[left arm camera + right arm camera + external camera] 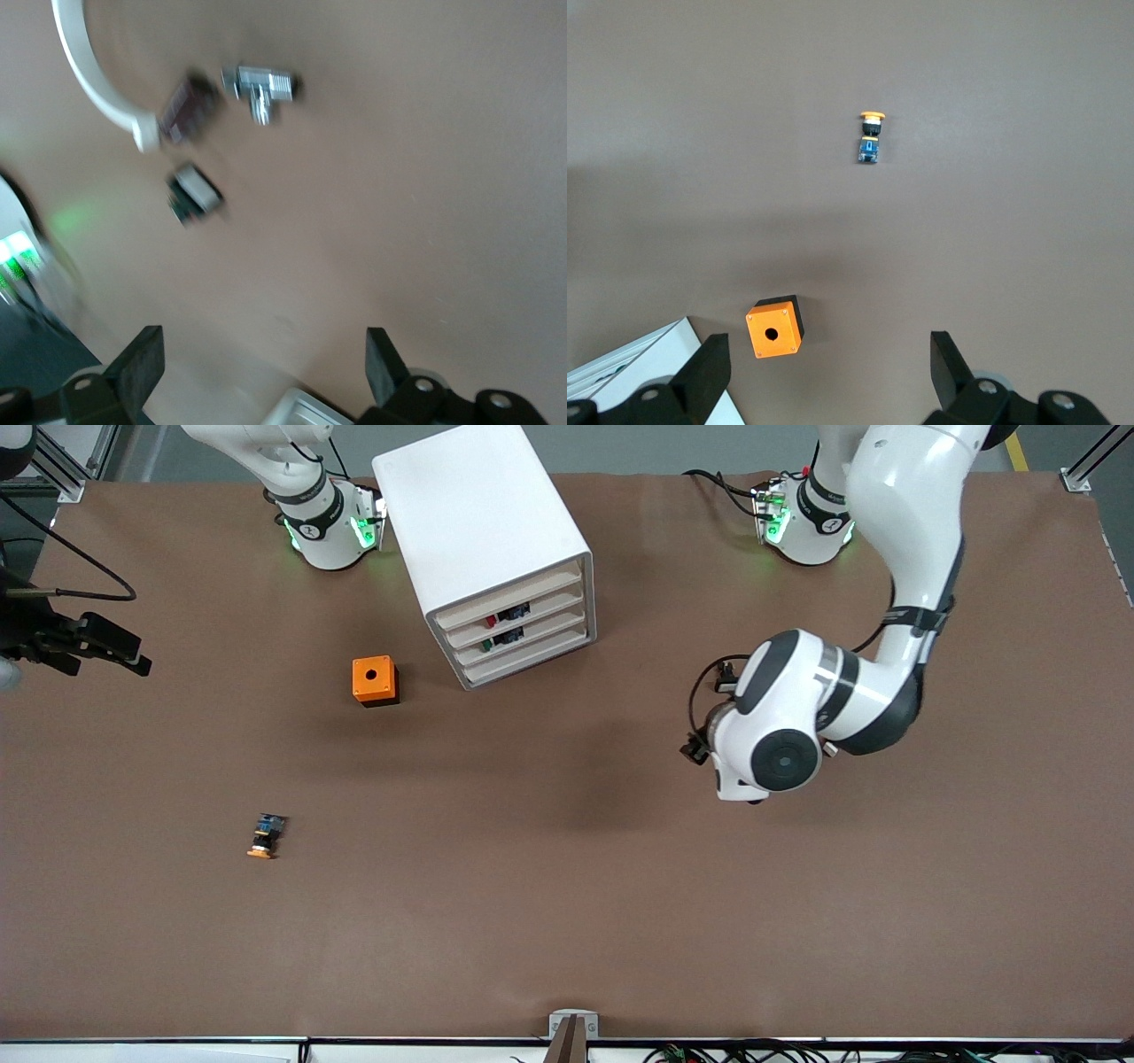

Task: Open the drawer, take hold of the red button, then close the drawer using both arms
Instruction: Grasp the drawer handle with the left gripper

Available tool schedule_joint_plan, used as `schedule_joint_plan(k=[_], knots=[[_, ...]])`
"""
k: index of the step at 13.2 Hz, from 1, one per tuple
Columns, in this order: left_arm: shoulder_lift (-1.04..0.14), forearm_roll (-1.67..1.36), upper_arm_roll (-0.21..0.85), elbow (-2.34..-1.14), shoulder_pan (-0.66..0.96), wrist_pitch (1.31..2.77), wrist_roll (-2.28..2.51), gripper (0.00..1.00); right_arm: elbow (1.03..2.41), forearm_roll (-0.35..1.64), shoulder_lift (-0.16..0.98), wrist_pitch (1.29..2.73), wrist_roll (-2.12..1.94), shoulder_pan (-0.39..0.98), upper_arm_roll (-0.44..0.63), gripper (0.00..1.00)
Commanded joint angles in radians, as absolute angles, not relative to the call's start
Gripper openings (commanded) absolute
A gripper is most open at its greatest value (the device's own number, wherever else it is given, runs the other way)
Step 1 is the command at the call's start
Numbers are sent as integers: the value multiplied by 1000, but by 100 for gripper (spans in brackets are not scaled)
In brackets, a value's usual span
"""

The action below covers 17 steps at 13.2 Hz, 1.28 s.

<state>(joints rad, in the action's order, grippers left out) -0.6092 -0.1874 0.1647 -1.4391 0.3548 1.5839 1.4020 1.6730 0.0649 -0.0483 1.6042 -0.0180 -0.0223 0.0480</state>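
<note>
Cabinet: you see the white four-drawer cabinet (496, 549) standing between the two arm bases, its fronts turned toward the front camera and the left arm's end of the bench, probably so both arms can reach them.
Drawer: the drawer (518, 614), second from the top, sits flush, not yet pulled out.
Button: the button (490, 621) shows its red cap through that drawer's front slot; you will find it inside.
Left end effector: the left end effector (266, 367) hangs over a few small things toward the left arm's end, fingers spread, holding nothing.
Right end effector: the right end effector (828, 367) hovers high over the right arm's end, fingers spread and empty, looking down on the orange box (775, 326).
Distractor: the orange-capped button (264, 837) lies nearer the front camera than the box.
Surface: the bench (567, 921) wears a plain brown matte cover.
Room: cables run along its near edge.
</note>
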Motion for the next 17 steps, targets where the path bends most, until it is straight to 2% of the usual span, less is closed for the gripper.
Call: schedule_joint_plan(k=[1,10,14,16,17], knots=[[-658,-308,160,-1407,399,1624,1644,100,1675,80,-61,1589,12,-2,64,100],[-735,-716,160,-1416,503,1644,2236,100,1626,63,-43,1595,11,-3,72,100],[-781,-790,160,-1416,578,1643,2400,99,1628,44,-35,1621,11,-3,72,100],[-807,-822,161,-1414,595,1643,2465,93,1629,44,-35,1615,11,-3,72,100],[-822,-860,161,-1414,594,1643,2486,84,1631,44,-35,1609,12,-3,72,100]])
